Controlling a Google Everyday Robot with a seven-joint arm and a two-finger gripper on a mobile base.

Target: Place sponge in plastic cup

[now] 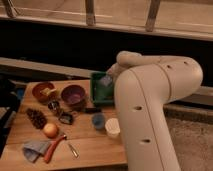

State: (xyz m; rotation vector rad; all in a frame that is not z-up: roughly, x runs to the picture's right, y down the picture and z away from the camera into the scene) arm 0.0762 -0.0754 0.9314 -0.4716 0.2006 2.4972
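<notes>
Your gripper [111, 75] hangs over the green tray [96, 96] with its fingers drawn together and the sponge [105, 80] right at their tips; whether they pinch it, you cannot tell. This looks like the pick-up step. Next you must clear the tray wall and reach the plastic cup [98, 120] below the fingers, crowded by the white cup [112, 128] just beside it.

Dim, warm light over a wooden table [95, 150], a dark wall [60, 47] behind, railing posts [90, 12] above, speckled floor [194, 137] right.
</notes>
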